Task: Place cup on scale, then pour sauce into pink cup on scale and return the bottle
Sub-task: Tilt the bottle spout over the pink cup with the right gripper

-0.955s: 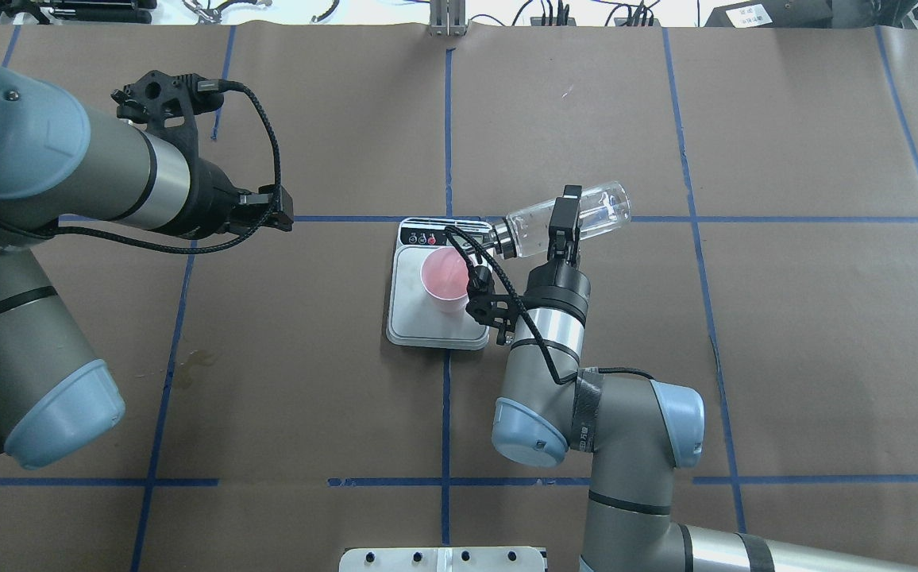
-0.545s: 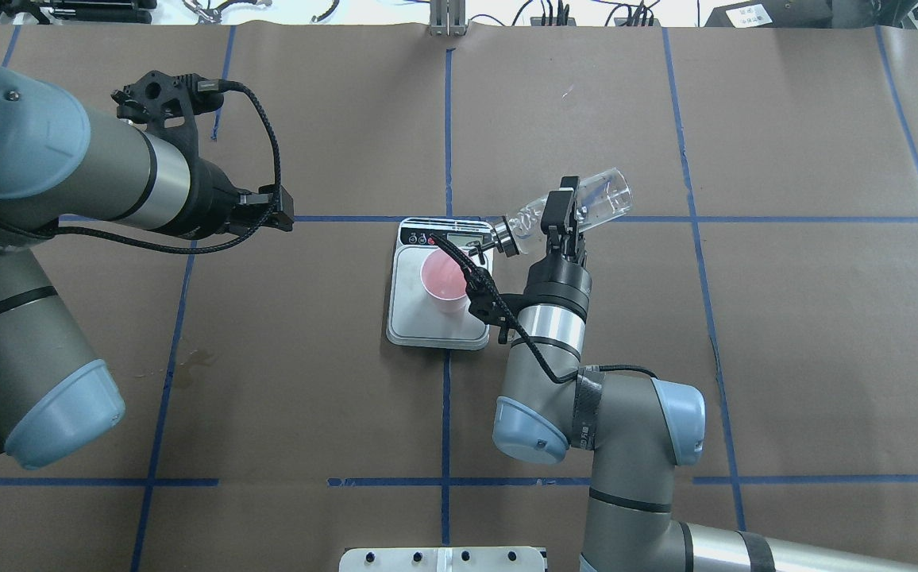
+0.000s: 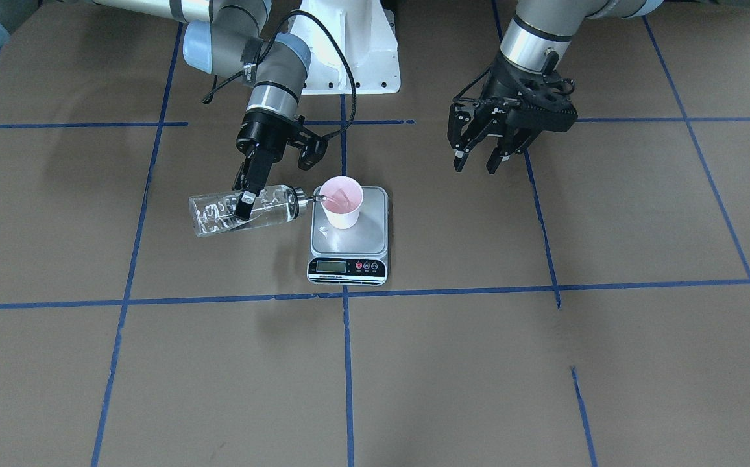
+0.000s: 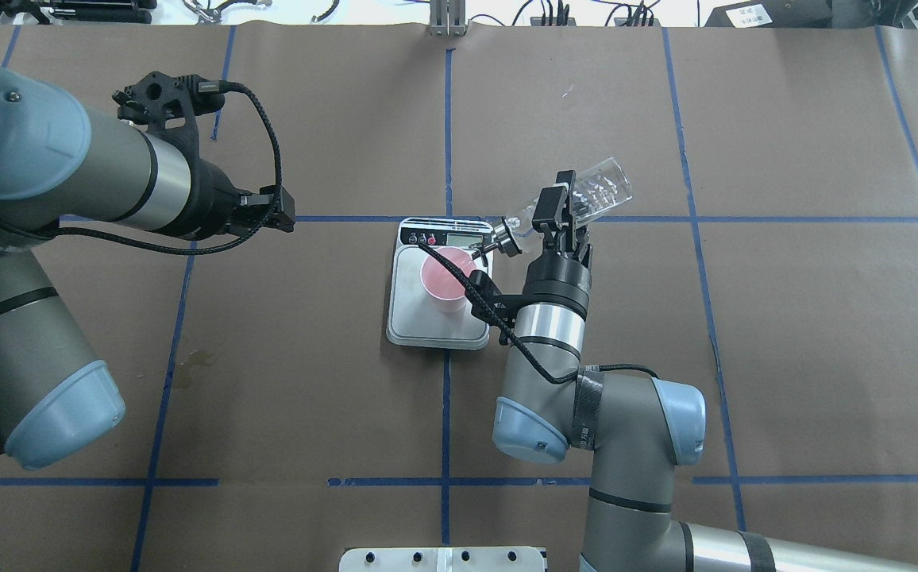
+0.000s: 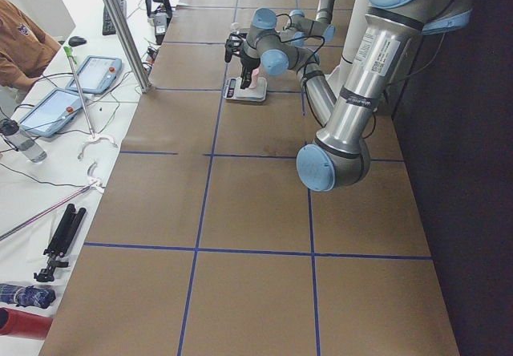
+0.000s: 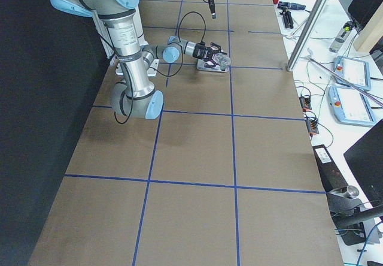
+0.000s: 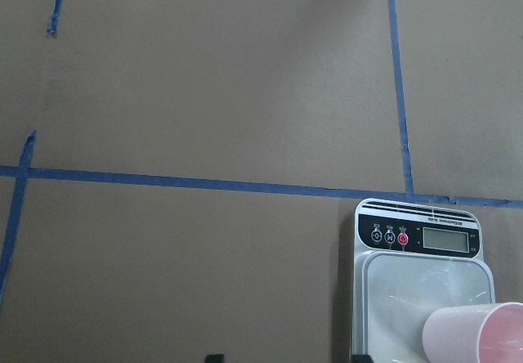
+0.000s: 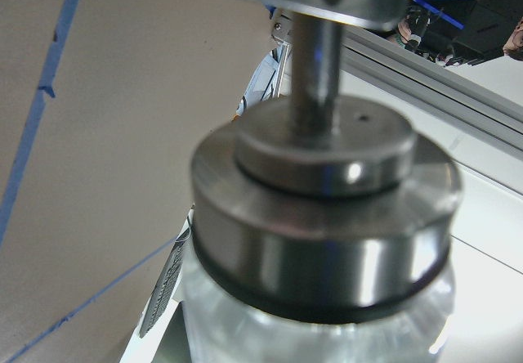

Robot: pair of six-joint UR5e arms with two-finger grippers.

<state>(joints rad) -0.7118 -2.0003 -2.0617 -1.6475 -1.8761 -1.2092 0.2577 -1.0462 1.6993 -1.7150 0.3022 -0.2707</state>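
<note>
The pink cup stands upright on the scale, on the plate's half away from the display. My right gripper is shut on the clear glass bottle, which lies nearly level with its metal spout at the cup's rim. Clear sauce shows inside the glass. In the overhead view the bottle slants from my right gripper down to the cup on the scale. My left gripper is open and empty, off to the scale's side. The left wrist view shows the scale and cup.
The table is covered in brown paper with blue tape lines. The robot's white base plate stands behind the scale. A faint stain marks the paper near my left arm. An operator's desk with tablets runs along the far table edge.
My right gripper has turned the bottle further, so its base has risen and its spout has dropped toward the cup's rim. The left arm has not moved.
</note>
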